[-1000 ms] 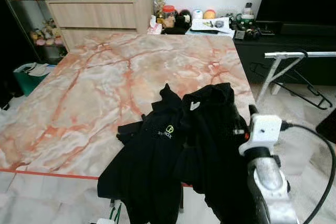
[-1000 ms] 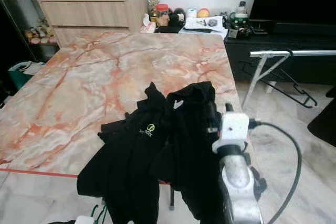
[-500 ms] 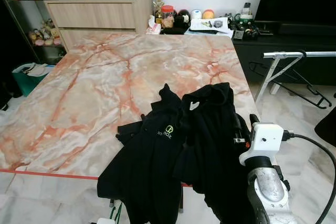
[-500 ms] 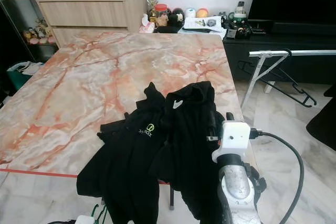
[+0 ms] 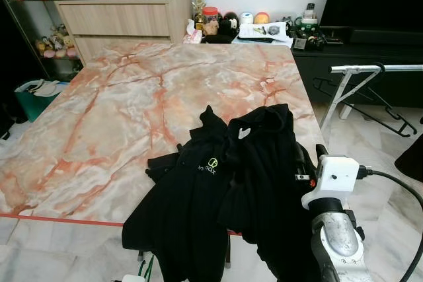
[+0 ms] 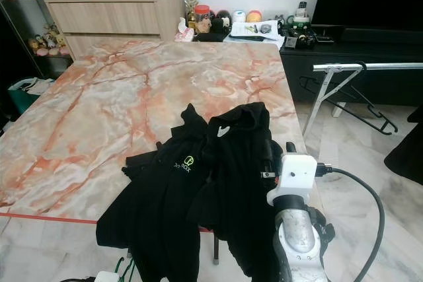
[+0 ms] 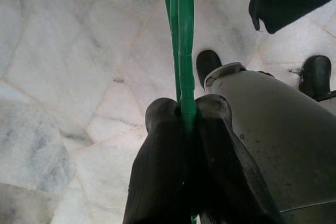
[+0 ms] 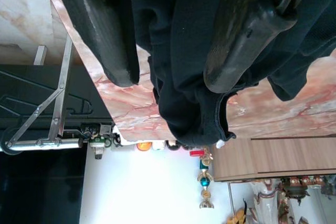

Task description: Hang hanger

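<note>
L gripper (image 7: 181,116) clamps green hanger (image 7: 185,51), R gripper (image 8: 173,72) spread, tips at black shirt (image 5: 254,183)

A small logo on the black shirt (image 5: 218,209) is unreadable.

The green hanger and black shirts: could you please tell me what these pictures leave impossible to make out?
- Green hanger: left wrist view, top cut off by the picture edge; left gripper shut on it.
- Black shirts: head views, lower parts cut off by the bottom edge.
- Right gripper: right wrist view, open around cloth; contact unclear.
- Rack: cut off at right.
</note>
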Robot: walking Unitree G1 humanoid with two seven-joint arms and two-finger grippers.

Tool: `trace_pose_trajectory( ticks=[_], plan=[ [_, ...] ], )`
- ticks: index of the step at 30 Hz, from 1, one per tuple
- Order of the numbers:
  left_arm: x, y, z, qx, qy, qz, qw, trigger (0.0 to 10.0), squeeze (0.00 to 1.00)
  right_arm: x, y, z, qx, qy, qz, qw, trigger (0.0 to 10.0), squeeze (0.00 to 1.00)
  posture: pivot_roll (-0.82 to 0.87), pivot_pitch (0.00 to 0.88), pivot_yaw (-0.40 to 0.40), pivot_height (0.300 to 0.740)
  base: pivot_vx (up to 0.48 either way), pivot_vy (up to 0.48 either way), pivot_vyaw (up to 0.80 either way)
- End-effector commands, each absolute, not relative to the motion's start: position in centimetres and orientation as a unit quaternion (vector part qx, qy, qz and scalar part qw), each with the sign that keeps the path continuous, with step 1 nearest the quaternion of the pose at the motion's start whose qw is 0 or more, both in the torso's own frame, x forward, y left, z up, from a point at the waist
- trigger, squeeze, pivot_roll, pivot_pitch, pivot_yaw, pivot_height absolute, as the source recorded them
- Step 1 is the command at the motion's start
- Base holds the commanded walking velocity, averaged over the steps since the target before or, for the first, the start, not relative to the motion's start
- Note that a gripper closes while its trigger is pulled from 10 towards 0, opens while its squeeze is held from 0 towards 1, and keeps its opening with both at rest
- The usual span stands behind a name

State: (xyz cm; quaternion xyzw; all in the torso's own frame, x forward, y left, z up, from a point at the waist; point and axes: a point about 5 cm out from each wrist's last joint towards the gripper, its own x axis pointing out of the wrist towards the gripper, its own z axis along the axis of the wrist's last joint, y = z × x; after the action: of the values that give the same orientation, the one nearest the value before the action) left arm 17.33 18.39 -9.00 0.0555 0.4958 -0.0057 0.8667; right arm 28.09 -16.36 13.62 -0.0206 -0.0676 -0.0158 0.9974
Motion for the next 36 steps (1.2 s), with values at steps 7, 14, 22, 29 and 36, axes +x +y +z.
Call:
trace_pose_trajectory(
  ticks=[7, 14, 22, 29, 36],
  plan=[
    [16.8, 18.6, -9.2, 0.06, 0.505, -0.009, 0.861, 10.0, 0.0, 27.9, -16.3, 13.6, -0.022, -0.065, -0.018, 0.997, 10.0, 0.0, -0.03, 0.041, 0.056, 0.74, 0.0, 0.0, 0.0],
    [16.9, 18.6, -9.2, 0.059, 0.503, -0.006, 0.862, 10.0, 0.0, 28.0, -16.7, 13.7, -0.024, -0.067, -0.029, 0.997, 10.0, 0.0, -0.02, 0.05, 0.056, 0.74, 0.0, 0.0, 0.0],
    [16.9, 18.6, -9.2, 0.057, 0.503, -0.006, 0.862, 10.0, 0.0, 28.1, -17.4, 13.6, -0.029, -0.066, -0.038, 0.997, 10.0, 0.0, -0.02, 0.055, 0.052, 0.74, -0.122, 0.0, 0.0],
    [16.9, 18.6, -9.2, 0.054, 0.503, -0.004, 0.863, 10.0, 0.0, 28.0, -17.4, 13.3, -0.03, -0.061, -0.041, 0.997, 10.0, 0.0, -0.02, 0.057, 0.052, 0.74, -0.265, 0.0, 0.0],
    [16.9, 18.6, -9.2, 0.054, 0.503, -0.004, 0.863, 10.0, 0.0, 28.0, -17.4, 13.3, -0.028, -0.061, -0.043, 0.997, 10.0, 0.0, -0.02, 0.057, 0.053, 0.74, -0.28, 0.0, 0.0]
  ],
)
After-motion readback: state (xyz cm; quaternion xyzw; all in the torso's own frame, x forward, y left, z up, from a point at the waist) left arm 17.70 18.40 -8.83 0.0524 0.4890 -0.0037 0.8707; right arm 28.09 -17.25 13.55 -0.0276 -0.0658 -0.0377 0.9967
